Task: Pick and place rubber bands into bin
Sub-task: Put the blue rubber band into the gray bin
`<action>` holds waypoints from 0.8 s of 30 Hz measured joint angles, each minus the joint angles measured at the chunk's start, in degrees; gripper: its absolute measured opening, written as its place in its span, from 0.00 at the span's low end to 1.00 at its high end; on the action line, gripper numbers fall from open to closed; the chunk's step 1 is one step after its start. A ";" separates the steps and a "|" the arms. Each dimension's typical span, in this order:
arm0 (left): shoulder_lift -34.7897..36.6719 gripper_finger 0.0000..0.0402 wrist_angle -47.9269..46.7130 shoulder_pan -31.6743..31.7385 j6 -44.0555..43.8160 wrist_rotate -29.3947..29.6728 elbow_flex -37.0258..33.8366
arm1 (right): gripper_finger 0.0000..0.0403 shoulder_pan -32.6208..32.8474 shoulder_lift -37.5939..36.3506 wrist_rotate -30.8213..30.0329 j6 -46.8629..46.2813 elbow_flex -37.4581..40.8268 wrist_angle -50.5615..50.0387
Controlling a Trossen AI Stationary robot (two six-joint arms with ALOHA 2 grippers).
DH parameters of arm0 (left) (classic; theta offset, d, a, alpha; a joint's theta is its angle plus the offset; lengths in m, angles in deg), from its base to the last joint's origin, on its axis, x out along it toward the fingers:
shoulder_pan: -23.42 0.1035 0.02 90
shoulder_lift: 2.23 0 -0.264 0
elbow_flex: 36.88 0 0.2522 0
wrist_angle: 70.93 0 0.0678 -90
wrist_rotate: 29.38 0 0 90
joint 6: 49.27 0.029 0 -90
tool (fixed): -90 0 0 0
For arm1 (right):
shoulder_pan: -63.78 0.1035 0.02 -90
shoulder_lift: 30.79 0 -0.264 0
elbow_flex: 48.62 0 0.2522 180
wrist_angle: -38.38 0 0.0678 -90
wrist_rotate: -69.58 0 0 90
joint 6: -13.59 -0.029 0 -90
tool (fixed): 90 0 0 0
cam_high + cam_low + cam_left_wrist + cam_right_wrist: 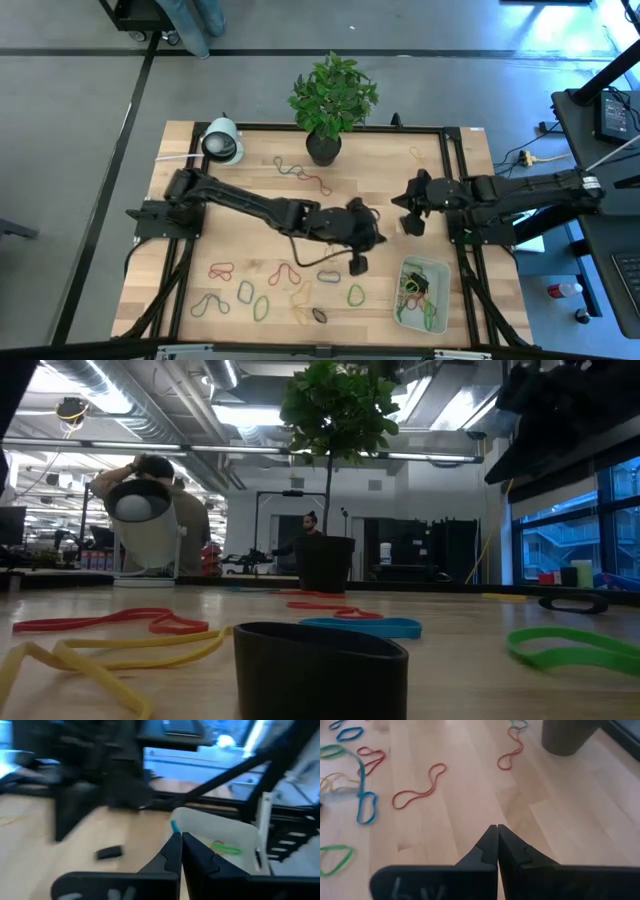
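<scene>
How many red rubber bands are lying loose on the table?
3. The first red band lies beside the plant pot. The second red band and third red band lie near the table's front-left. More may be hidden in the bin.

No text or labels can be read.

both arms are matte black, built of chunky jointed segments with rounded housings. the left pincer [181, 851] ends in two slim wedge-shaped black fingers rising from a broad flat black bar. the right pincer [497, 846] looks the same, with stepped notches on its fingers and faint pale markings on the bar.
</scene>
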 joint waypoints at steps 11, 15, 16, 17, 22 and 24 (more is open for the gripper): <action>-20.87 0.00 12.18 0.05 10.82 -16.19 17.74 | 0.00 -5.08 -1.30 7.72 -0.35 0.00 7.53; -29.25 0.00 20.46 0.27 10.54 -22.70 24.40 | 0.00 -5.05 -1.28 9.20 -2.83 0.00 7.03; -31.20 0.00 22.01 0.45 9.44 -24.10 25.91 | 0.00 -5.05 -1.30 9.58 -3.28 0.00 6.62; -32.81 0.00 22.67 0.64 8.23 -24.99 27.10 | 0.00 -5.05 -1.30 9.76 -3.85 0.00 6.20; -38.44 0.00 22.50 1.24 3.91 -26.39 30.05 | 0.00 -5.05 -1.30 9.93 -4.72 0.00 5.60; -39.26 0.00 21.64 1.28 3.29 -26.41 30.05 | 0.00 -5.05 -1.28 9.93 -4.72 0.00 5.56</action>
